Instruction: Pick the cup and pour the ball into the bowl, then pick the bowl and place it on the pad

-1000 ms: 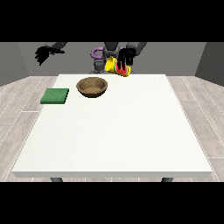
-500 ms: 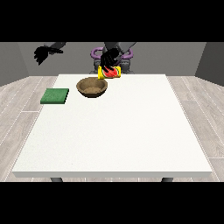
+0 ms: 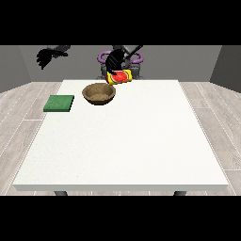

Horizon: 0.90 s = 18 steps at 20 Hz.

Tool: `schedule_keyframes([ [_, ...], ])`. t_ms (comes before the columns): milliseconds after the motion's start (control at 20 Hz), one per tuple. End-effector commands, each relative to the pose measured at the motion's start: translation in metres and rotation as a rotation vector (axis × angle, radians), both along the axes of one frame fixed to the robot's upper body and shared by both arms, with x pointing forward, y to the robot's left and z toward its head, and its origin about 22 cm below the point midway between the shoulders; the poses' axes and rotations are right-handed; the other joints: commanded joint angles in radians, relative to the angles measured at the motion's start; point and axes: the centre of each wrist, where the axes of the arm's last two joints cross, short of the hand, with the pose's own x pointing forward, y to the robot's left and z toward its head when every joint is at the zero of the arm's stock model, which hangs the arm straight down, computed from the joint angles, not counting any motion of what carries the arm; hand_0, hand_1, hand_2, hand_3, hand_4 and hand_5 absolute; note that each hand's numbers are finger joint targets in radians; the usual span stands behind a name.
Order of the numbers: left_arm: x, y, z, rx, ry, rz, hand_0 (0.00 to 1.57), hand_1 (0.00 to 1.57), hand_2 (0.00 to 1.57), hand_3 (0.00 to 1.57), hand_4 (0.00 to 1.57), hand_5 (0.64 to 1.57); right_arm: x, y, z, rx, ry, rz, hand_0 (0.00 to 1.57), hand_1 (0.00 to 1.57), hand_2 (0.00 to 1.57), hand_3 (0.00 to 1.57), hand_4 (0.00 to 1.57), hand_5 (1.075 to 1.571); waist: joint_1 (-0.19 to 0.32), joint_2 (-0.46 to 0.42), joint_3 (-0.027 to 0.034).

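A yellow cup (image 3: pixel 120 76) hangs tipped on its side just above the back right rim of the brown wooden bowl (image 3: pixel 99 93). Red shows on the cup's side, which faces the camera. The hand at the view's right (image 3: pixel 113 61) is curled round the cup from above. The bowl stands on the table near its far edge, and I see nothing inside it. A green pad (image 3: pixel 59 103) lies flat to the left of the bowl. The hand at the view's left (image 3: pixel 47 56) is raised high beyond the table's far left corner, fingers hanging relaxed and holding nothing.
The white table (image 3: pixel 127 141) stretches wide towards the camera. The robot's torso (image 3: pixel 123 59) stands behind the far edge, right behind the cup. Grey wood flooring surrounds the table.
The hand holding the cup has swung left in the view towards the bowl and tipped the cup further over. The raised hand has hardly moved.
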Motion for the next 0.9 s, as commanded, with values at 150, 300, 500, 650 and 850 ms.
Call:
schedule_keyframes([
  [150, 0.016, 0.024, 0.036, -0.595, 0.013, 0.116, 1.50, 1.50, 1.57, 1.57, 1.57, 1.092, -0.003, 0.011, -0.013, 0.025, 0.080, -0.081, 0.00, 0.00, 0.00, 0.00, 0.22, 1.565, 0.098, -0.002, -0.0087],
  [300, 0.008, 0.038, 0.018, -0.967, 0.094, 0.264, 1.30, 1.30, 1.57, 1.57, 1.57, 1.156, -0.011, 0.002, -0.011, 0.018, 0.082, -0.087, 0.00, 0.00, 0.00, 0.00, 0.22, 1.565, 0.108, -0.007, -0.0126],
  [500, -0.002, 0.054, 0.008, -1.462, 0.152, 0.381, 0.90, 0.90, 0.85, 0.48, 1.26, 1.437, -0.017, 0.015, -0.022, 0.030, 0.079, -0.081, 0.00, 0.00, 0.00, 0.00, 0.25, 1.567, 0.108, 0.019, -0.0221],
  [650, -0.016, 0.077, -0.011, -1.740, 0.185, 0.451, 0.00, 0.00, 0.00, 0.00, 0.42, 1.561, 0.000, 0.046, -0.022, 0.071, 0.021, -0.033, 0.00, 0.00, 0.00, 0.00, 0.35, 1.567, 0.072, 0.101, -0.0273],
  [850, -0.029, 0.090, -0.004, -2.046, 0.270, 0.312, 0.00, 0.00, 0.00, 0.00, 0.00, 1.556, 0.015, 0.082, -0.022, 0.069, 0.011, -0.023, 0.00, 0.00, 0.00, 0.00, 0.29, 1.570, 0.075, 0.130, -0.0176],
])
